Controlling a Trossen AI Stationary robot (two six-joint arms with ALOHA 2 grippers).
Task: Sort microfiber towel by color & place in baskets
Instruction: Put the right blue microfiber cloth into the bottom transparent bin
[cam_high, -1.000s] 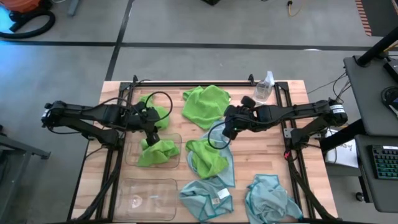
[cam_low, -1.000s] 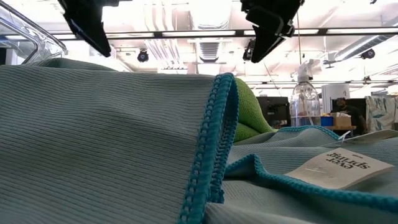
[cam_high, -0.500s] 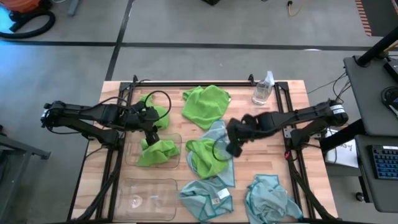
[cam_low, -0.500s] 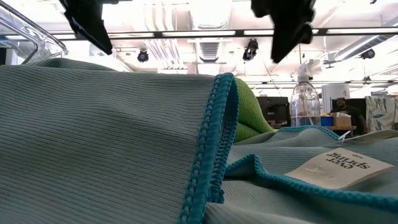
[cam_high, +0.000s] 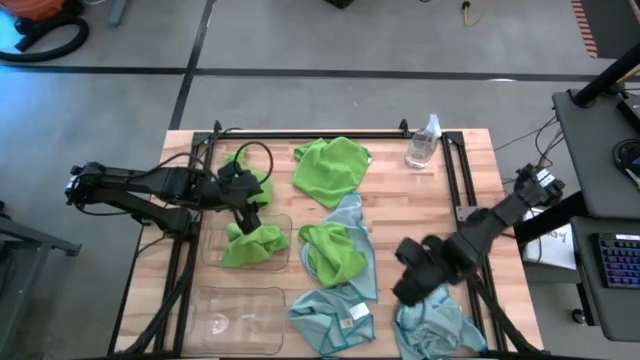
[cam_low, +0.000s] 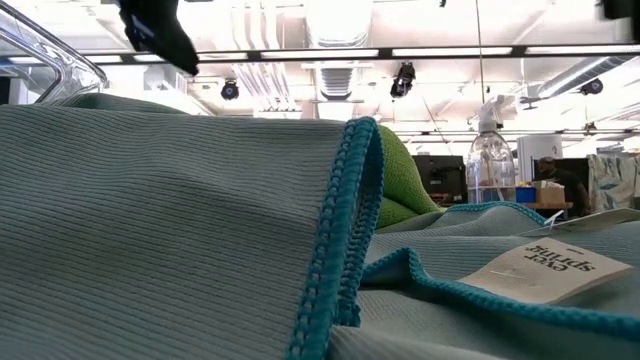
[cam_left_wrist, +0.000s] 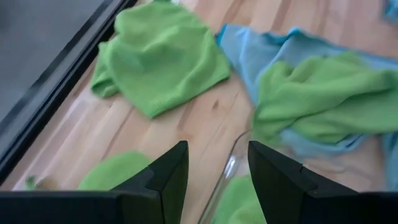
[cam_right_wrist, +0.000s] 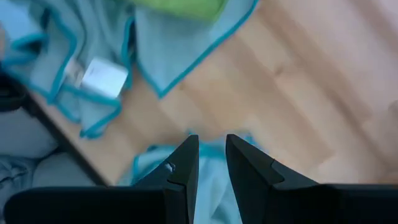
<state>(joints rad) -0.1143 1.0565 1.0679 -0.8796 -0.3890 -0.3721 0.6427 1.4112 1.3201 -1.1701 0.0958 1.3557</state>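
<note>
My left gripper (cam_high: 244, 218) (cam_left_wrist: 217, 152) hangs open over the far clear basket (cam_high: 210, 240), where a crumpled lime green towel (cam_high: 255, 246) lies. My right gripper (cam_high: 408, 288) (cam_right_wrist: 211, 146) points down, its fingers a narrow gap apart with nothing between them, above the far edge of a pale blue towel (cam_high: 432, 322) (cam_right_wrist: 149, 165) at the near right. Another green towel (cam_high: 335, 252) lies on a blue towel (cam_high: 350, 212) at the centre. A blue towel with a white tag (cam_high: 330, 316) (cam_right_wrist: 102, 78) lies near the front. The near basket (cam_high: 240, 315) holds no towel.
A green towel (cam_high: 332, 165) lies spread at the far middle and another (cam_high: 255, 178) under my left arm. A clear spray bottle (cam_high: 424, 140) stands at the far right. Black frame rails run along the table's left, right and far sides. Bare wood (cam_high: 420, 205) shows at the right.
My right gripper has swung from over the table's middle toward the near right corner, turning about its wrist as it went, and now hangs over the blue towel there. No towel has moved.
</note>
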